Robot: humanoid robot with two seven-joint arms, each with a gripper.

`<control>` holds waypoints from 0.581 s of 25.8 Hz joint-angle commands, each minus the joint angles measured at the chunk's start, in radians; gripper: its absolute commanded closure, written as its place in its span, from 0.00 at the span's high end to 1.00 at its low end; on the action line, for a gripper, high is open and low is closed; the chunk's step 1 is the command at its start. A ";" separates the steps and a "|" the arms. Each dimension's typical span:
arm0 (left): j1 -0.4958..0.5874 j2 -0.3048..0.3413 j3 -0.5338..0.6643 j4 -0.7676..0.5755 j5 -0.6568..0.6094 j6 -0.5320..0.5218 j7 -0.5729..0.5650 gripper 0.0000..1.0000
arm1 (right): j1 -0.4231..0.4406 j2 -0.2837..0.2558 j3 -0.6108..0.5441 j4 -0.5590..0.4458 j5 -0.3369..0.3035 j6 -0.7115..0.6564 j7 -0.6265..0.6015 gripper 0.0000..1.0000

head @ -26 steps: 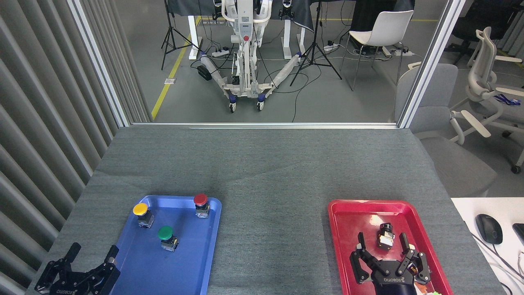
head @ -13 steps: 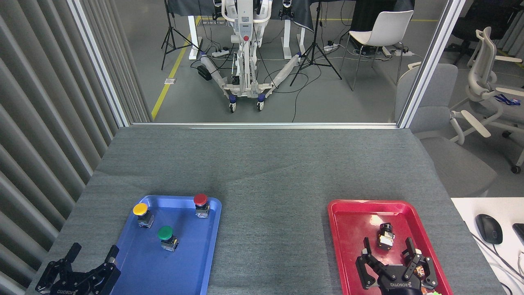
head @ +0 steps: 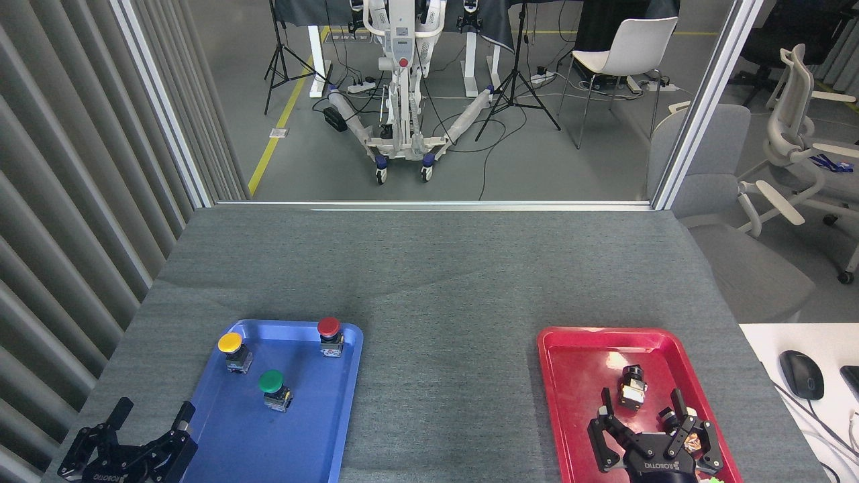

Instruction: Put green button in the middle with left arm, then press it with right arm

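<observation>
1. green button (head: 274,388) stands upright in the blue tray (head: 315,436), not yet in the middle (head: 449,376).
2. my left hand (head: 137,429) is spread wide, empty, beside the tray; right hand (head: 654,433) open, empty.
3. looks light, rigid; i'd grip the square base, since the cap seems slippery.

Green button (head: 272,385) stands in blue tray (head: 322,436); both tools spread.

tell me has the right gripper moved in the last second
Yes. The right gripper has slid toward the near edge and slightly right over the red tray, judged against the small black part lying there.
</observation>
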 commanded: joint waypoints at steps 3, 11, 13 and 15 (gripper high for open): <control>-0.009 -0.007 -0.059 0.037 -0.063 0.000 -0.004 0.97 | 0.000 0.001 0.000 0.000 0.000 0.003 0.000 1.00; -0.096 -0.052 -0.185 0.165 -0.222 0.035 -0.001 0.97 | 0.000 0.001 -0.003 0.000 0.000 0.003 -0.003 1.00; -0.150 -0.067 -0.212 0.225 -0.224 0.034 -0.003 0.97 | -0.005 0.008 -0.005 0.000 0.000 0.003 -0.003 1.00; -0.190 -0.073 -0.234 0.272 -0.222 0.034 -0.003 0.97 | -0.012 0.024 -0.003 -0.003 0.000 0.004 0.002 1.00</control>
